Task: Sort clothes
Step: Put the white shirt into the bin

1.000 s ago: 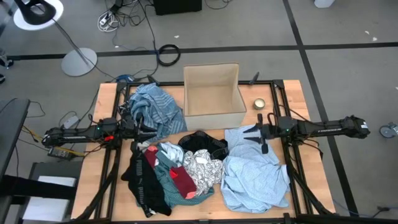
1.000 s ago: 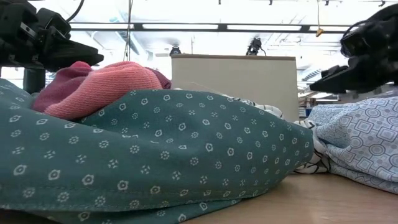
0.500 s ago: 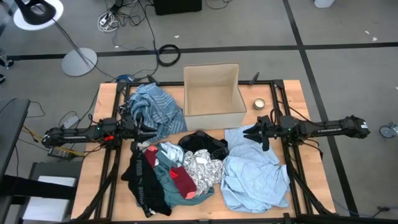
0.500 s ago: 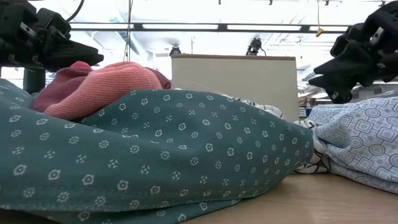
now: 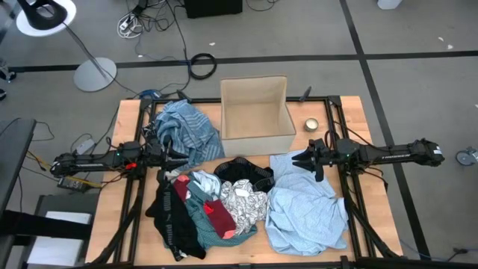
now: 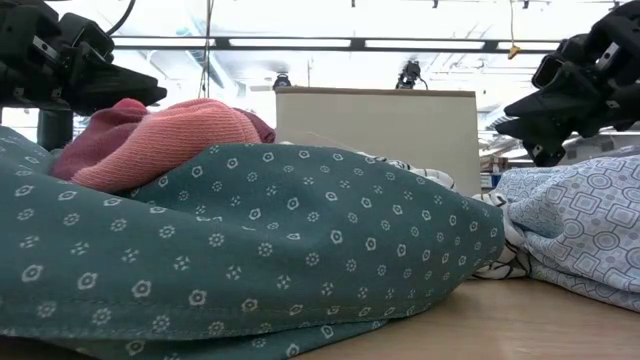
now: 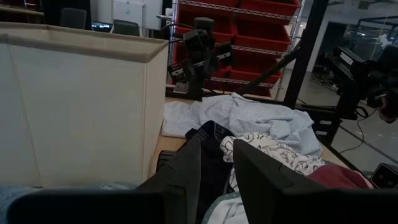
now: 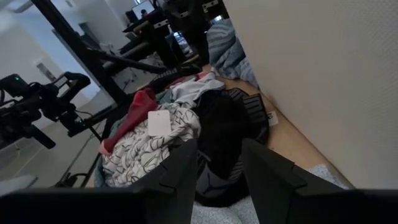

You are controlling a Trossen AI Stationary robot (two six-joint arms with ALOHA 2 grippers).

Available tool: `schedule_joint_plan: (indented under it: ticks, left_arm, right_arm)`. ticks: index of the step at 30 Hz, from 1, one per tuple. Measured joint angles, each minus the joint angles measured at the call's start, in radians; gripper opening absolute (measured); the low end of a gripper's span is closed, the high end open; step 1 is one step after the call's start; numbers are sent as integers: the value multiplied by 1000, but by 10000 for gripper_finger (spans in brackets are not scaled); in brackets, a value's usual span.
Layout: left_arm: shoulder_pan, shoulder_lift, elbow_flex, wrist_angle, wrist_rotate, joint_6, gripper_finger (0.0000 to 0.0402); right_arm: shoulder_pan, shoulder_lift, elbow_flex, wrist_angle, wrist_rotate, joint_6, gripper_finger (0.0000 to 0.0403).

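While you look down on the table [image 5: 351, 112], start at your left: the left gripper [image 5: 170, 155] hangs just above the near edge of a striped blue-grey shirt [image 5: 185, 132] that lies bunched in the far left part of the table. Its two fingers [image 7: 186, 174] stand a little apart with nothing between them. Nearer to you and slightly right of it sits the mixed heap: a black piece [image 5: 170, 217] on the left flank, a teal shirt [image 5: 200, 213] with a red piece [image 5: 219, 217] lying on it, a white piece [image 5: 202, 181] at the far side, and a black-and-white patterned piece [image 5: 245, 200] on the right of the heap. In the low view the teal shirt [image 6: 250, 240] fills the foreground with a pink-red knit [image 6: 150, 140] resting on top. Another black garment [image 5: 243, 170] lies just beyond the patterned one, close to the near wall of the cardboard box [image 5: 255, 112]. Right of the box you see a small round tin [image 5: 311, 124]. Farther right, the right gripper [image 5: 304, 162] hovers over the far part of a light blue shirt [image 5: 306, 205] spread on the near right of the table; its fingers [image 8: 180, 171] are slightly parted and hold nothing.
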Motion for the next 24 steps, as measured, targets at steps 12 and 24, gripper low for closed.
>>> schedule_joint_plan:
  ticks: [12, 24]
  left_arm:
    - [0, 0, 0, 0, 0, 0, 101]
    - [0, 0, 0, 0, 0, 0, 101]
  right_arm:
    - [0, 36, 333, -403, 2, -107, 130]
    - [125, 427, 854, -1011, 93, -49, 130]
